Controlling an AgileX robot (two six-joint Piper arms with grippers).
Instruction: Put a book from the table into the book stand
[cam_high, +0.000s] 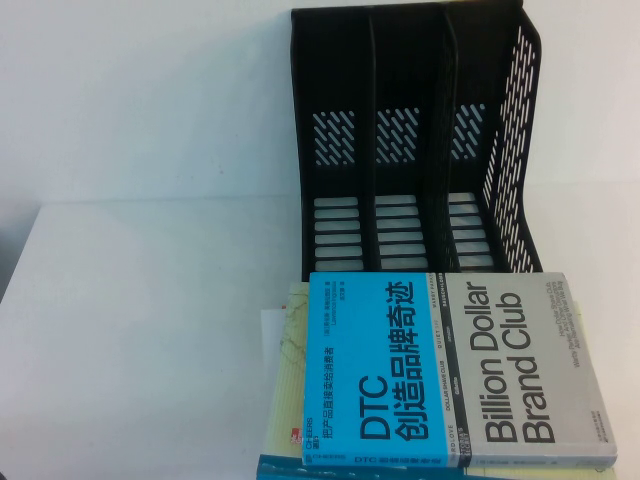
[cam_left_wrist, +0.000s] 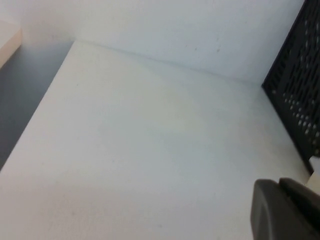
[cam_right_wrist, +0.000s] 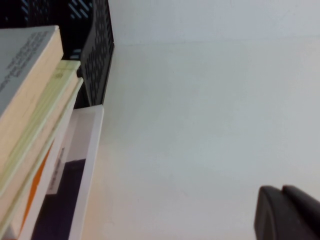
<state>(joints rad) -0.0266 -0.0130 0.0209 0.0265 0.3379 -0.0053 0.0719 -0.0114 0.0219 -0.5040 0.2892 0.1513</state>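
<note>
Landmark: book stand (cam_high: 415, 140).

Left gripper (cam_left_wrist: 287, 210): only a dark body corner shows in the left wrist view, low over bare table (cam_left_wrist: 150, 150), off the stand's outer side wall. It's closed.

Right gripper (cam_right_wrist: 290, 212): same story in the right wrist view, a dark corner over bare table, out past the stand's perforated wall (cam_right_wrist: 97, 45) and beside the book pile. It's closed. Neither gripper appears in the high view.

The book (cam_high: 455, 370) (blue half, grey half, "DTC" / "Billion Dollar Brand Club") lies flat, cover up, just in front of the stand's open mouth, on top of the pile. Long axis runs across the stand's front, parallel to its row of compartments; spine on the edge facing away from the stand, blue half toward the stand's left side, grey half toward its perforated right wall. Not gripped.

Under it: a pale yellow-green book (cam_high: 290, 390), sticking out past the blue end; a white-covered item (cam_right_wrist: 75, 165) lower in the pile.

Stand is upright at the far end of the table, three compartments, slotted back and base.
</note>
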